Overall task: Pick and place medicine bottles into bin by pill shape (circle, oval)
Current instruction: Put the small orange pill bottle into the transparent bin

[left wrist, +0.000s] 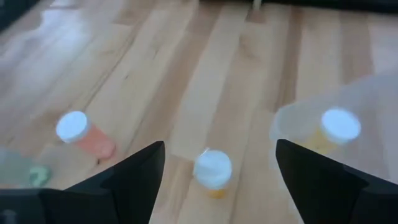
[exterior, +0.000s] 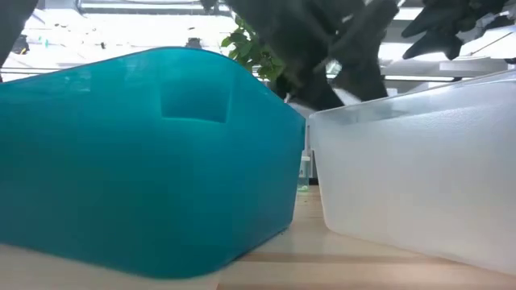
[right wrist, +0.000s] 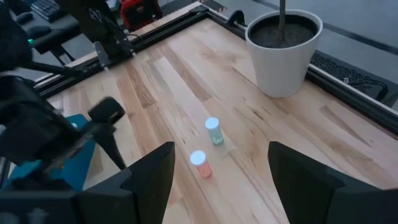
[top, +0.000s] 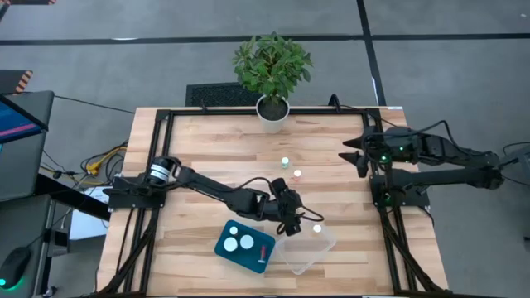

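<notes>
Spread wide, the jaws of the left gripper [top: 296, 222] hover low over the bench [top: 207, 149], just behind the teal bin [top: 245, 245] and the clear bin [top: 305, 247]; an orange bottle [left wrist: 212, 173] stands on the wood between the two fingers [left wrist: 127, 180], untouched. Three white caps show in the teal bin and one bottle [top: 316, 229] in the clear bin. Mid-bench stand a greenish bottle [top: 285, 162] and a pinkish bottle [top: 298, 175], before the potted plant [top: 272, 76]. At the right edge, the right gripper [top: 354, 155] waits with jaws apart
</notes>
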